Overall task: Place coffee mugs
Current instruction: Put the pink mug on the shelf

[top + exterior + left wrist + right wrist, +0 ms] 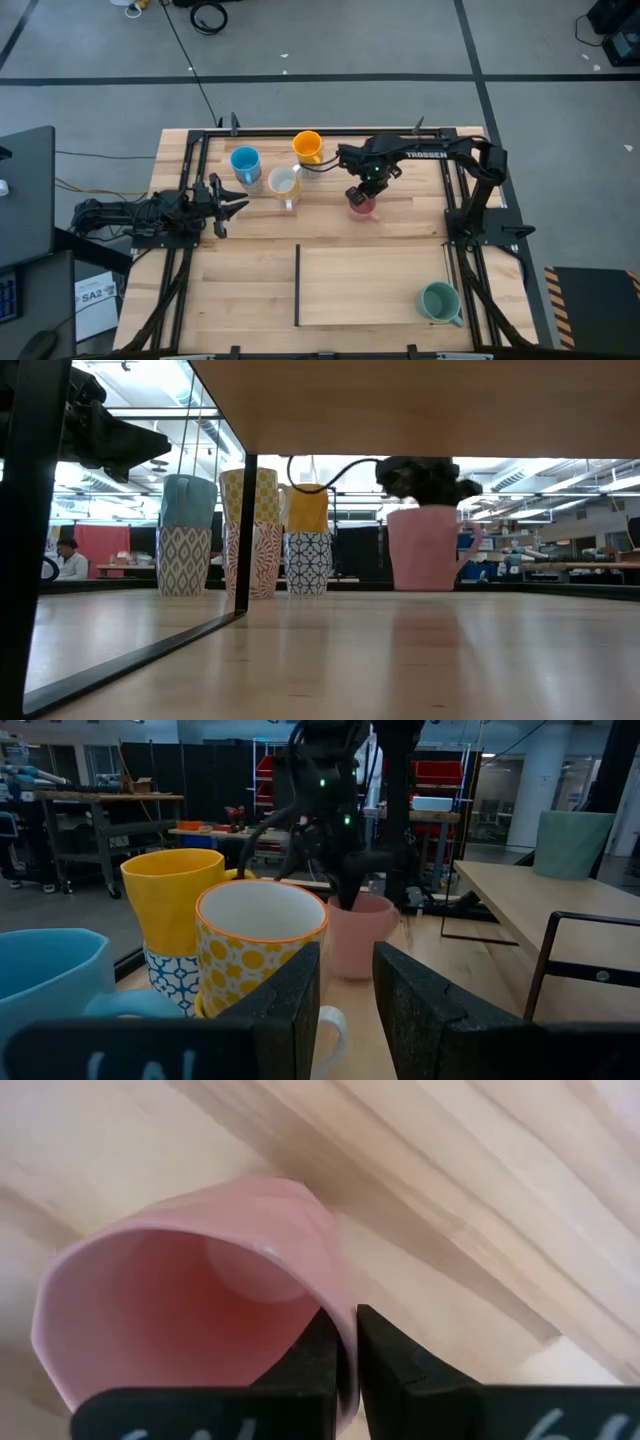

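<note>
My left gripper (232, 205) waits at the left side of the bench (340, 290), high over the wood, with its fingers (285, 1010) spread apart and holding nothing. It faces the cluster of mugs toward the back of the bench.

Just ahead of it stands the blue mug (245, 163), upright. Beside that, a little nearer the front, is the cream mug with the white inside (284, 184), its outside patterned in yellow dots below an orange rim, as my left wrist view shows (260, 955). The orange mug (307, 147) stands just behind it, closest to the back edge. From table height these three read as a tight row, blue (187, 548), cream (251, 532), and orange (307, 538), each stacked on a separate patterned mug.

Right of them, a little apart, is the pink mug (361, 203), upright on the wood. My right gripper (366, 190) is on it from above: the two fingers (385, 1370) are pinched on the mug's rim wall (200, 1280), one inside and one outside. In the low view the mug's base (423, 550) appears to sit on the bench.

Far off at the front right corner, well apart from everything else, the green mug (439, 301) stands alone on the lighter board.
</note>
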